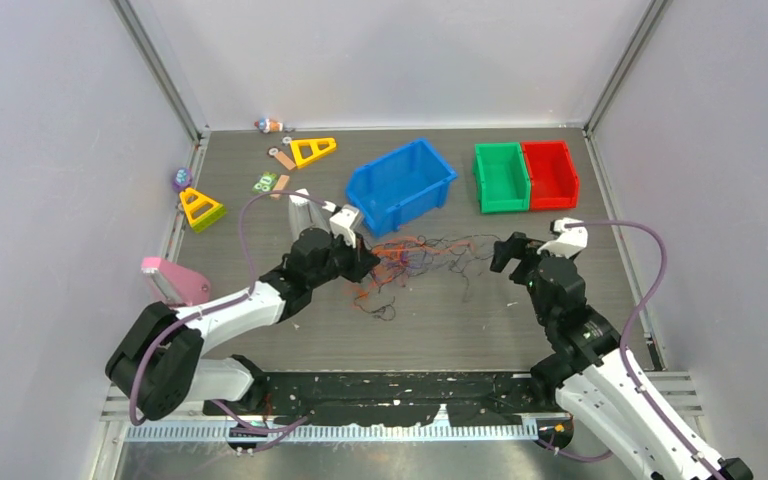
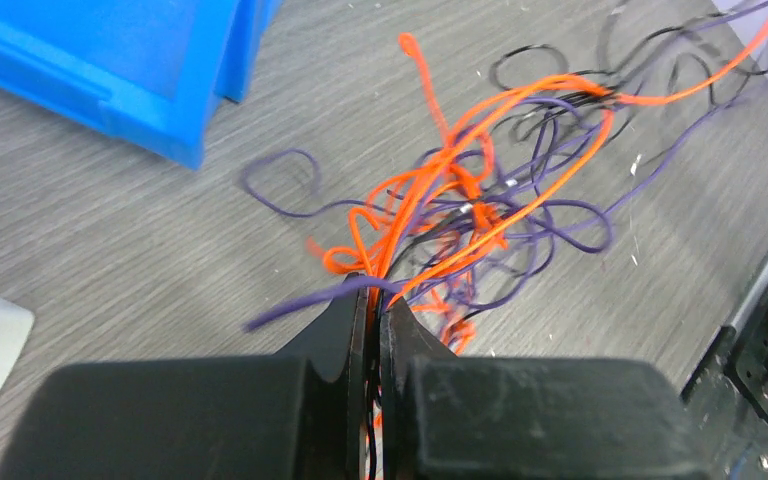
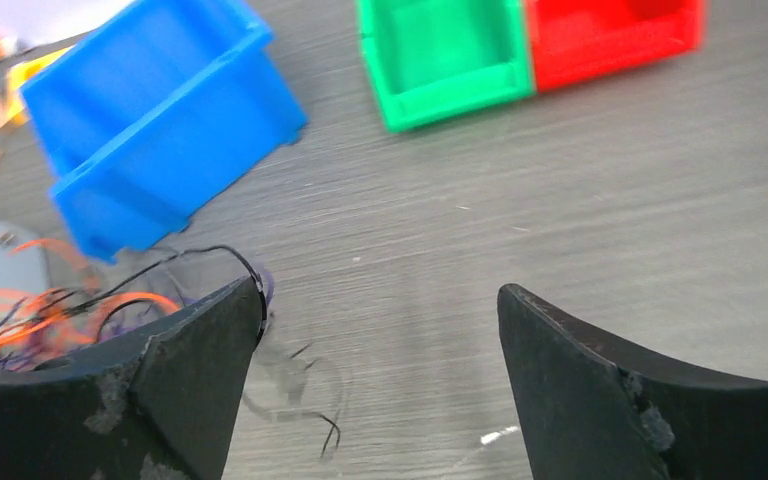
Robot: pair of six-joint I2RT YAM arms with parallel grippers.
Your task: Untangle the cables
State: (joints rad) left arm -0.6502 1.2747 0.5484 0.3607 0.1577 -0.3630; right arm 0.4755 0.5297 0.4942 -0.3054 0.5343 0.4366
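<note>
The cables (image 1: 415, 258) are a loose tangle of thin orange, black and purple strands on the grey table, in front of the blue bin. My left gripper (image 1: 368, 262) is at the tangle's left end, shut on a few orange, black and purple strands (image 2: 374, 290); the rest of the cables (image 2: 500, 190) fan out beyond the fingertips. My right gripper (image 1: 508, 256) is open and empty just right of the tangle. In the right wrist view (image 3: 380, 305), a black strand (image 3: 245, 270) curls over its left finger (image 3: 200, 360), and orange strands (image 3: 20, 315) lie further left.
A blue bin (image 1: 400, 185) stands behind the tangle, with green (image 1: 501, 176) and red (image 1: 550, 173) bins at back right. Yellow triangles (image 1: 312, 150) and small toys lie at back left, a pink block (image 1: 172, 280) at the left edge.
</note>
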